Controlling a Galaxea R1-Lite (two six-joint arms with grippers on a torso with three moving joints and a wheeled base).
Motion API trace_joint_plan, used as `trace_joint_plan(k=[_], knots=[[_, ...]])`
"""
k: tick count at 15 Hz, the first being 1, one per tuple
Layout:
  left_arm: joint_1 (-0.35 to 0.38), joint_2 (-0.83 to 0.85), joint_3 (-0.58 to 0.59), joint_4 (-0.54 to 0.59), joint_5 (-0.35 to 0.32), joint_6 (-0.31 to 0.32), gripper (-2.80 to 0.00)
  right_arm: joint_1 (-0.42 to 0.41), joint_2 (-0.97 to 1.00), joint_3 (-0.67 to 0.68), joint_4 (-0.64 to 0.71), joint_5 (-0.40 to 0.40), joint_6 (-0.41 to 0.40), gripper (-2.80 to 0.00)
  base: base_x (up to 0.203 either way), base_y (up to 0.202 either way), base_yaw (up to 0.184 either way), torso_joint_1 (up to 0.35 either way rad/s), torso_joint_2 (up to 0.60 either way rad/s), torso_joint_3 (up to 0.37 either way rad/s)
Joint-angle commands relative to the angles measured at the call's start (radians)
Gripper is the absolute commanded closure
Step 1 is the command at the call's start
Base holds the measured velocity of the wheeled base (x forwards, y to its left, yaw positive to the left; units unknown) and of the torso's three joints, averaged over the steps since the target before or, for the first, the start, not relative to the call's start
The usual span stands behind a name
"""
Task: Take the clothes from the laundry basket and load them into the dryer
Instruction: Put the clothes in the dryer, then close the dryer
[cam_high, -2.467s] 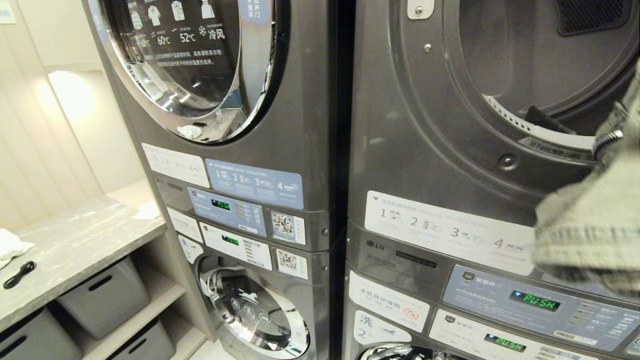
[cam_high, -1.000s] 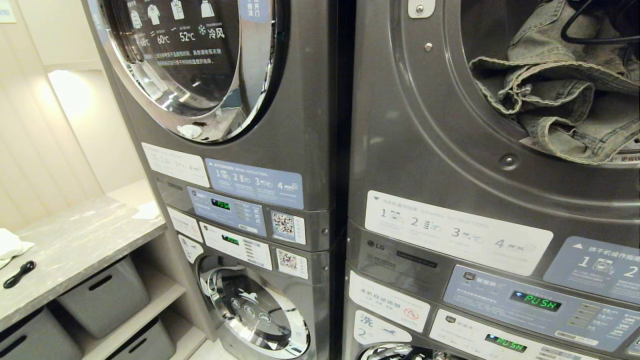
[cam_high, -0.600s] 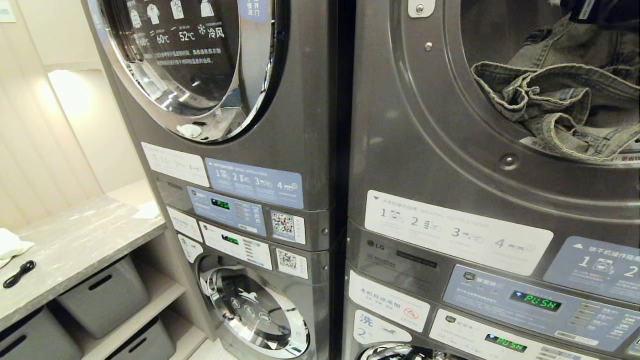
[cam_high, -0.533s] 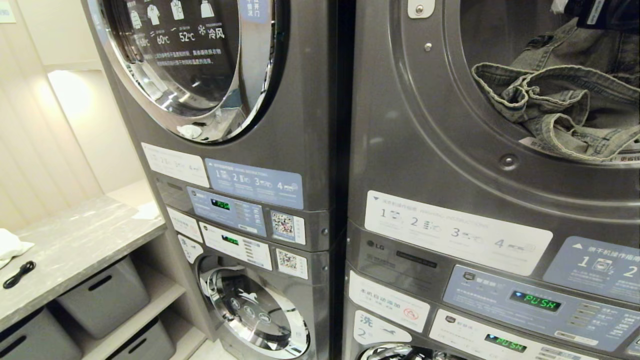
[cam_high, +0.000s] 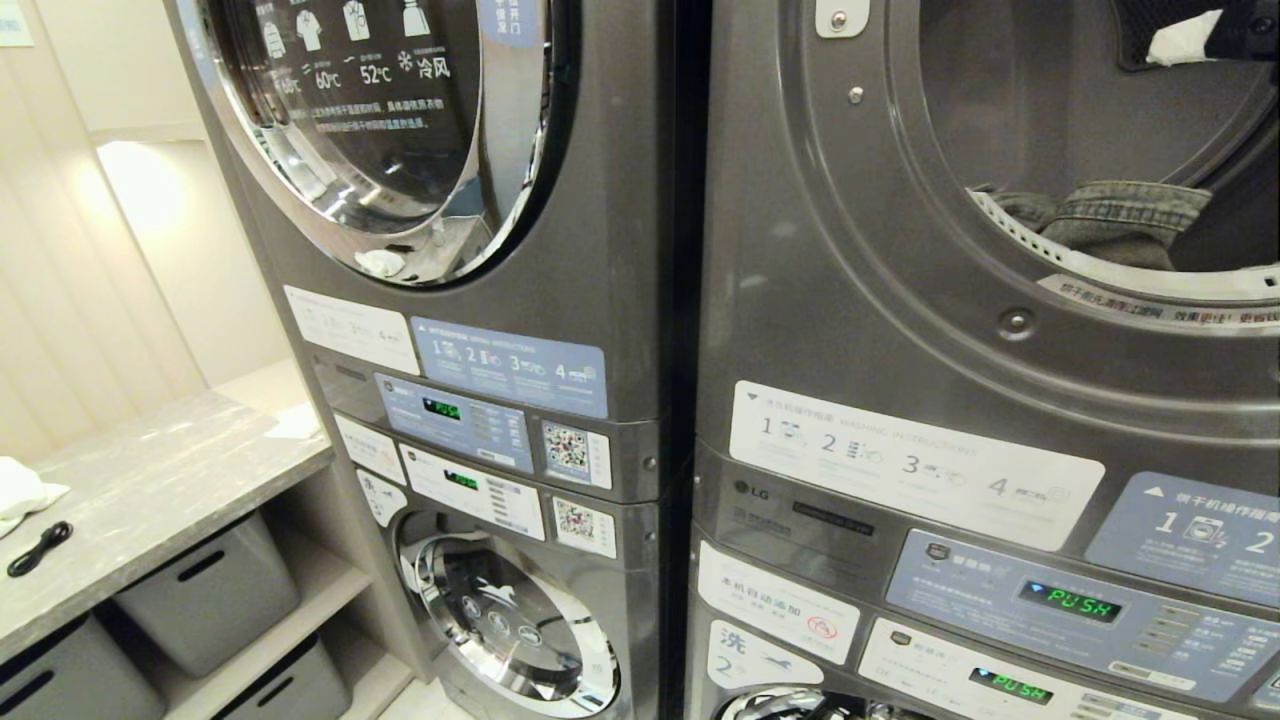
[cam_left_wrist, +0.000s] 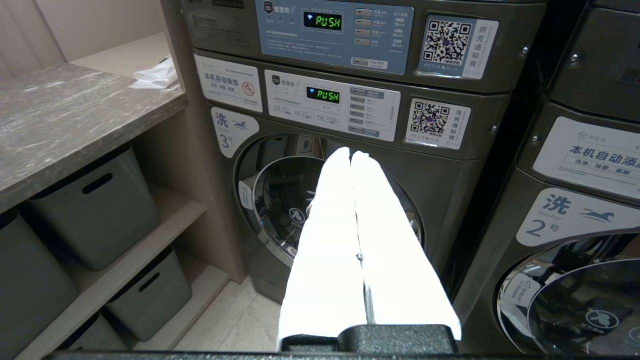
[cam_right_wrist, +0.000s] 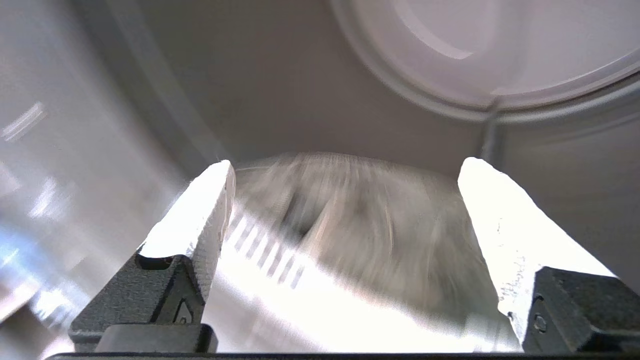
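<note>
- From my head camera, the denim garment (cam_high: 1100, 212) lies low inside the open dryer (cam_high: 900, 300) drum, just behind the front lip; my right gripper (cam_high: 1190, 40) shows only at the upper right edge.
- At my left wrist, my left gripper (cam_left_wrist: 351, 156) is pressed closed, empty, facing a lower washer (cam_left_wrist: 320, 210).
- At my right wrist, my right gripper's fingers (cam_right_wrist: 205, 210) stand wide, empty, over a blurred pale heap, probably the garment.
</note>
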Motion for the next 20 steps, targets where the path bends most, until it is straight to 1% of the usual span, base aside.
trace_joint_plan(k=[1,3,4,6,10,11,13,15,16,18,19,20], knots=[[0.0,-0.002,0.0,0.0,0.0,0.001,0.0,0.055,-0.19,0.139,-0.002,0.001,-0.005,-2.8,0.0,0.0,0.0,0.0,0.0,0.0],[0.0,-0.002,0.0,0.0,-0.001,0.002,0.0,0.116,-0.369,0.347,-0.025,0.003,-0.018,-2.8,0.0,0.0,0.0,0.0,0.0,0.0],[0.0,-0.002,0.0,0.0,0.0,0.002,0.0,0.133,-0.46,0.449,-0.037,0.002,-0.031,0.0,0.0,0.0,0.0,0.0,0.0,0.0],[0.0,-0.002,0.0,-0.001,-0.002,0.005,0.0,0.152,-0.66,0.652,-0.052,0.001,-0.056,0.0,0.0,0.0,0.0,0.0,0.0,0.0],[0.0,-0.002,0.0,-0.002,-0.002,0.006,0.0,0.168,-1.071,1.146,-0.069,0.009,-0.133,0.0,0.0,0.0,0.0,0.0,0.0,0.0],[0.0,-0.002,0.0,-0.001,-0.002,0.005,0.0,0.17,-1.128,1.256,-0.093,0.012,-0.142,0.0,0.0,0.0,0.0,0.0,0.0,0.0],[0.0,-0.002,0.0,-0.001,0.0,-0.001,0.0,0.172,-1.153,1.456,-0.167,0.018,-0.139,0.0,0.0,0.0,0.0,0.0,0.0,0.0],[0.0,-0.002,0.0,-0.001,0.0,-0.008,0.0,0.173,-1.154,1.653,-0.288,0.041,-0.131,0.0,0.0,0.0,0.0,0.0,0.0,0.0],[0.0,-0.002,0.0,-0.001,0.0,-0.027,0.0,0.174,-1.155,1.698,-0.307,0.066,-0.12,0.0,0.0,0.0,0.0,0.0,0.0,0.0],[0.0,-0.002,0.0,-0.001,0.0,-0.029,0.0,0.176,-1.15,1.7,-0.315,0.112,-0.076,0.0,0.0,0.0,0.0,0.0,0.0,0.0],[0.0,-0.002,0.0,-0.001,0.0,-0.029,0.0,0.171,-1.132,1.695,-0.308,0.109,-0.074,0.0,0.0,0.0,0.0,0.0,0.0,0.0],[0.0,-0.002,0.0,-0.003,0.0,-0.028,0.0,0.149,-1.084,1.69,-0.29,0.104,-0.074,0.0,0.0,0.0,0.0,0.0,0.0,0.0]])
